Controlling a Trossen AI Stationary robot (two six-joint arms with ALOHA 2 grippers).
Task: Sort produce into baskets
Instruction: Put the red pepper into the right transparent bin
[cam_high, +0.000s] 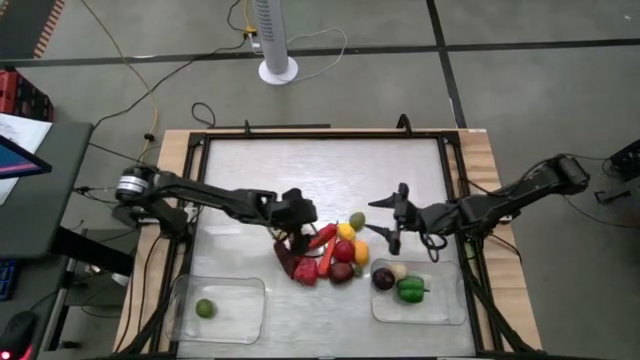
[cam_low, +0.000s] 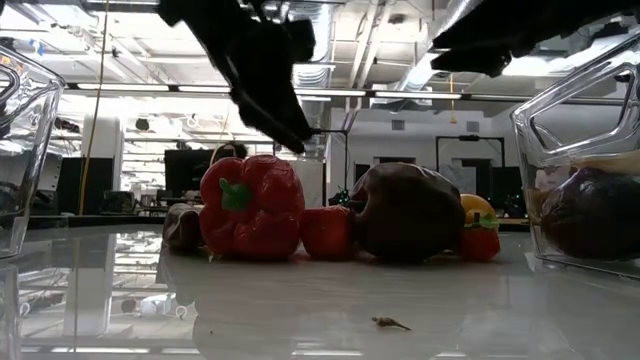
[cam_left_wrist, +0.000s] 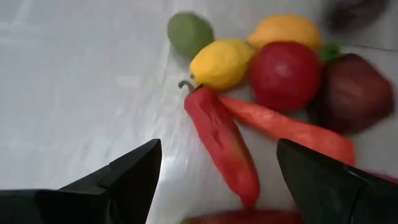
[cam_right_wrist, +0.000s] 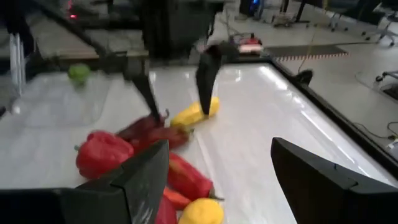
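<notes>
Left first: a clear plastic tray (cam_high: 222, 310) holds one round lime (cam_high: 205, 308). The left gripper (cam_high: 296, 236), fingers spread and empty, hangs over the glossy produce pile (cam_high: 330, 258), where a long red chili (cam_left_wrist: 222, 142) lies aslant. The right gripper (cam_high: 390, 230), also spread, holds nothing, beside the right tray (cam_high: 418, 297).

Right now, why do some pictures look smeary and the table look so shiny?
Left wrist view: the long red chili pepper and round red apple look smeared, likely motion blur. Right wrist view: soft throughout. Low view: ceiling lights mirror off the glossy white table, and the clear plastic basket warps what's behind it.
</notes>
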